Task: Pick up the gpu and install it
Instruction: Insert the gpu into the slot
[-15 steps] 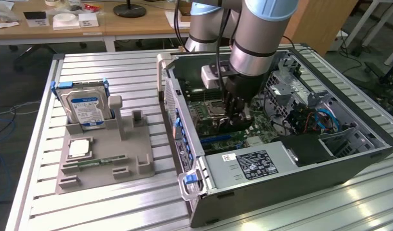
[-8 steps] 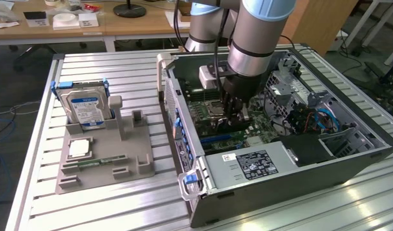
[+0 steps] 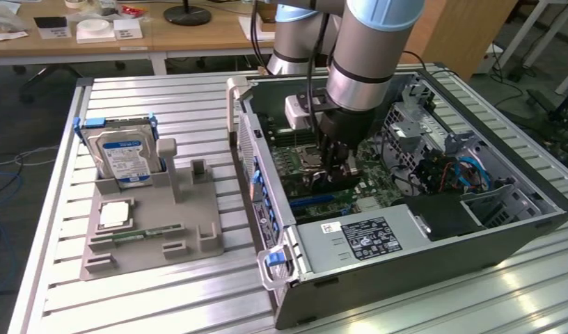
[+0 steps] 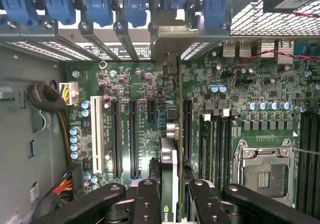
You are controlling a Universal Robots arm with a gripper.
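Note:
In the wrist view the gpu stands edge-on between my two black fingers, a thin dark card with a small logo on its near edge. Its pale metal bracket reaches the rear slot openings of the case, under the blue clips. The card lies along the motherboard, between the long black slots. In the exterior view my gripper is down inside the open computer case, shut on the card just above the board. Whether the card sits fully in its slot is hidden.
Left of the case in the exterior view, a grey holder tray carries a blue-framed hard drive, a silver chip and a green memory stick. Inside the case are the power supply, cables and a drive cage.

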